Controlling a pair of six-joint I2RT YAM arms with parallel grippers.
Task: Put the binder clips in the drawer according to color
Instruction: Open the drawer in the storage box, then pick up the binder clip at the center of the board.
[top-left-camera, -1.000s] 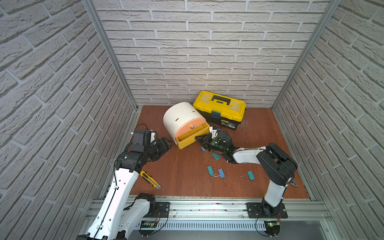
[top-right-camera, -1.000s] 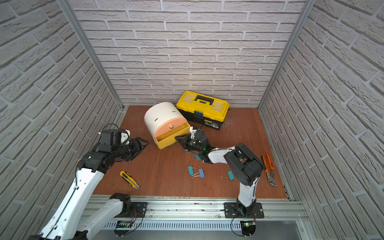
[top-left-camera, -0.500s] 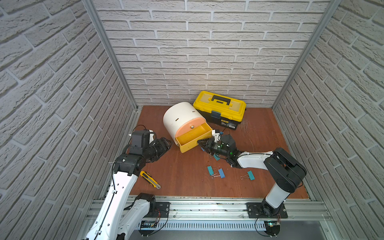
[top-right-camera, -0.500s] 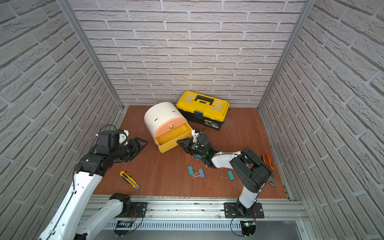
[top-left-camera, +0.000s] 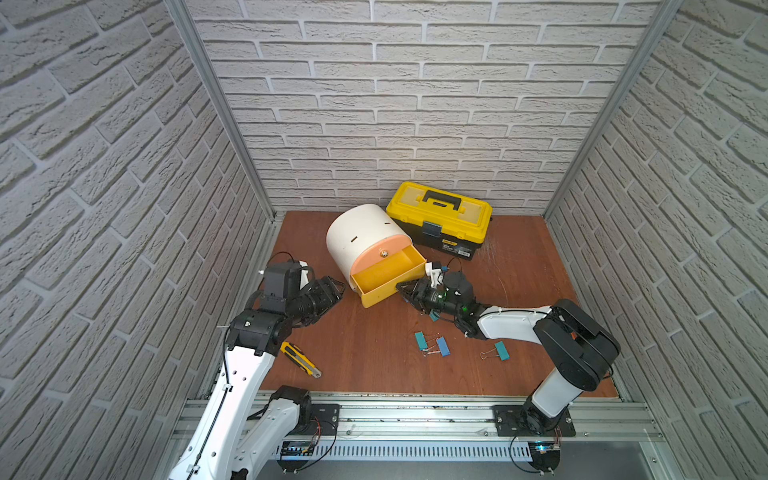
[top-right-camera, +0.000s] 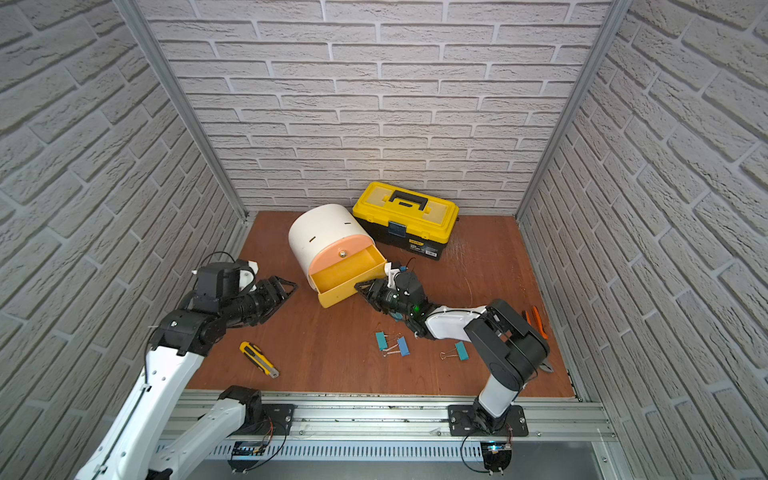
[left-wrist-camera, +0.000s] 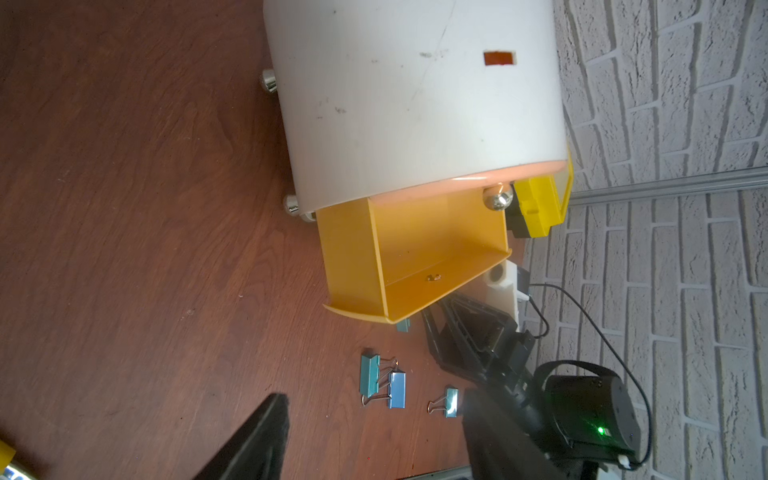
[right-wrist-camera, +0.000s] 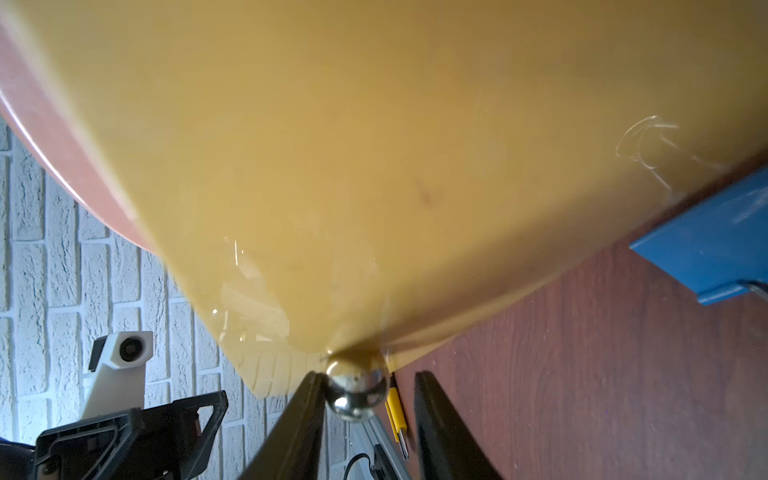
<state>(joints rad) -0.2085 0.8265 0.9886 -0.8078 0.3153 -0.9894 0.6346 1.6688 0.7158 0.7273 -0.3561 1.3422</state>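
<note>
- Yellow drawer (top-left-camera: 380, 296) sticks out empty mid-scene; right fingers (right-wrist-camera: 299, 424) straddle its knob (right-wrist-camera: 356, 390), parted, only one touching, so a tug could slip off.
- Teal and blue binder clips (top-left-camera: 420, 340) lie on the tabletop (top-left-camera: 374, 365) just near-right of it; a low arm sweep could scatter them.
- Left fingers (left-wrist-camera: 257, 436) hang parted, empty, far left.

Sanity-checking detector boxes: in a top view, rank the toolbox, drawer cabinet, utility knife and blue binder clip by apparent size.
1. drawer cabinet and toolbox: look alike, so unranked; the toolbox sits farther back.
2. utility knife
3. blue binder clip
</note>
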